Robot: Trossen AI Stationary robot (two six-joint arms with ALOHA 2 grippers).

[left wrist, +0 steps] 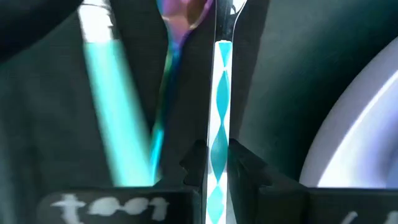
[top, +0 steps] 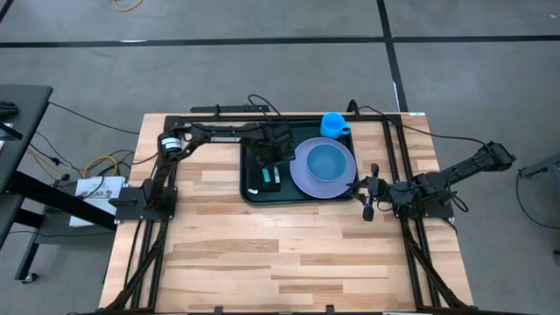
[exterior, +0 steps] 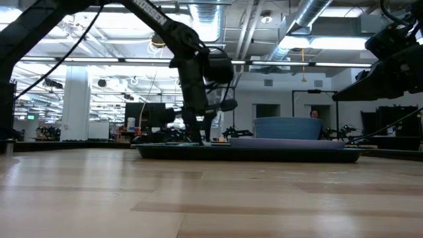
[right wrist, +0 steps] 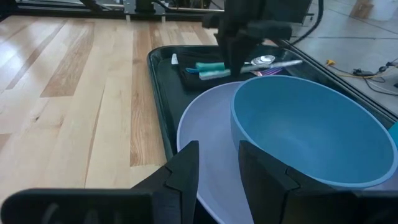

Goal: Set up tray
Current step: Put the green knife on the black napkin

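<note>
The tray (top: pixel 302 198) sits at the far middle of the table (top: pixel 262 262), carrying a lilac plate (top: pixel 302 179) with a blue bowl (top: pixel 327 160) on its right half and cutlery on its left. A blue cup (top: pixel 332 124) stands at its far right corner.

My left gripper (top: pixel 269 164) is down over the tray's left half, its fingers pinched on a thin handle with a teal diamond pattern (left wrist: pixel 219 124); a teal-handled piece (left wrist: pixel 115 118) and an iridescent one (left wrist: pixel 171 56) lie just beside it. My right gripper (top: pixel 370 194) waits at the tray's right edge, near the plate, fingers slightly apart and holding nothing.

I judge the tray stiff, light plastic, smooth and a bit slippery. Loaded like this, it would tip if lifted from one side, so I would grip the raised rim on both short ends.
</note>
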